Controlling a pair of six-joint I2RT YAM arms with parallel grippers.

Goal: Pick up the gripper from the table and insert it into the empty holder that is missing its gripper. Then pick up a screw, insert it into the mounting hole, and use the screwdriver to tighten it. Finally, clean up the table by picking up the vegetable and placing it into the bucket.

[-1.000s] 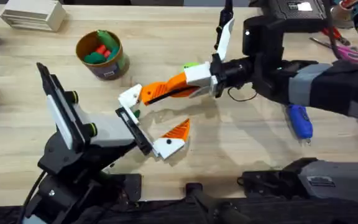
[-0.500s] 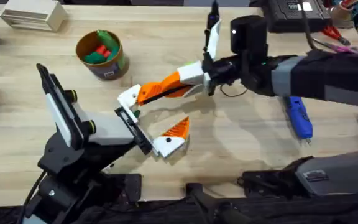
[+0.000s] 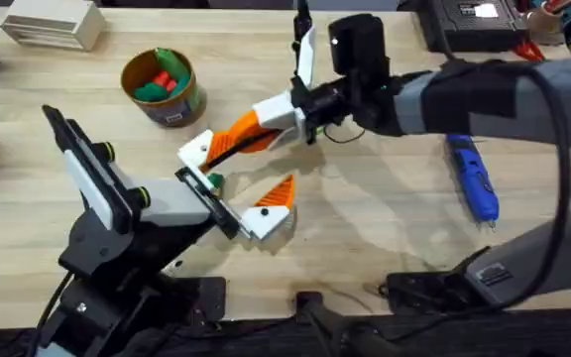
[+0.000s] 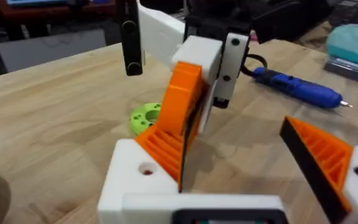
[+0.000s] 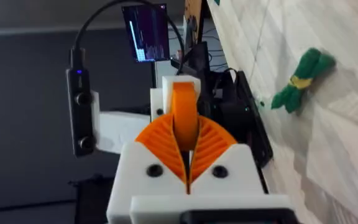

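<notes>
At frame centre the right tool (image 3: 234, 144), clamped on the gripper (image 4: 178, 115), meets the holder (image 3: 198, 151); misalignment could jam it, while the left tool (image 3: 228, 188) gapes empty.

Lime-green ring disc (image 4: 145, 116) on the wooden table (image 3: 385, 248); white slatted box (image 3: 53, 24) at its far-left corner.
</notes>
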